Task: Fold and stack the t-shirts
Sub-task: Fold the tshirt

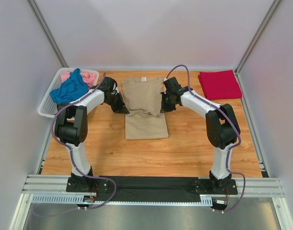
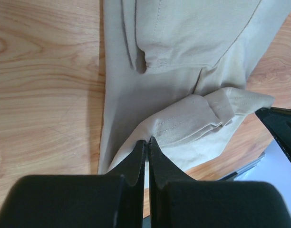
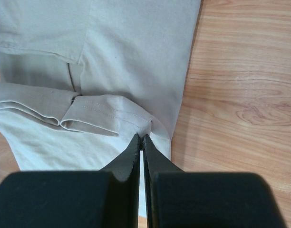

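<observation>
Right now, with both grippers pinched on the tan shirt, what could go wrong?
The left gripper and right gripper hold the tan shirt only at their fingertips, so an edge may slip free. The folded-in sleeves lie loose and could flop open if lifted unevenly.

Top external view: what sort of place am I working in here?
Probably a lab robot cell: plain white wall panels enclose the wooden table, the left arm and right arm bolt to an aluminium rail, and a tan t-shirt lies between them.
</observation>
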`<control>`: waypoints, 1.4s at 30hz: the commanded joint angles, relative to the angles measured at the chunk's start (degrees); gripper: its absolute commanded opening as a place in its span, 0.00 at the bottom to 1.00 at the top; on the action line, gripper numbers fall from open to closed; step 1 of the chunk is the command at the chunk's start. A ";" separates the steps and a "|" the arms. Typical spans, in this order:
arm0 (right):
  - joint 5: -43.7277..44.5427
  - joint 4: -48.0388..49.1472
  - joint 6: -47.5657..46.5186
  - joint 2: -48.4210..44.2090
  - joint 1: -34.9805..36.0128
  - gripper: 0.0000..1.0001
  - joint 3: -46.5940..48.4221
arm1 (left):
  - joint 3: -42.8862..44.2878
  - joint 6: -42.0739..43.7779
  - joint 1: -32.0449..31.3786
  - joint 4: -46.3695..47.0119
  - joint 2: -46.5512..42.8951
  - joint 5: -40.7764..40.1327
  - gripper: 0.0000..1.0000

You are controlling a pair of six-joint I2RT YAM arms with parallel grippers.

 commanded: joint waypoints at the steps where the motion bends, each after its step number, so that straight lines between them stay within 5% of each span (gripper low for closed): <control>1: 0.58 -0.21 -0.98 1.06 -0.29 0.00 3.42 | 2.95 1.77 0.63 -0.01 1.23 -1.02 0.00; 32: 4.37 -4.87 -0.18 1.94 -1.25 0.00 9.40 | 1.28 -0.59 0.63 3.50 -2.55 -0.94 0.00; 42: 4.01 -3.56 -0.71 5.55 -2.13 0.00 11.78 | 5.59 -0.24 0.71 1.39 3.42 -0.67 0.00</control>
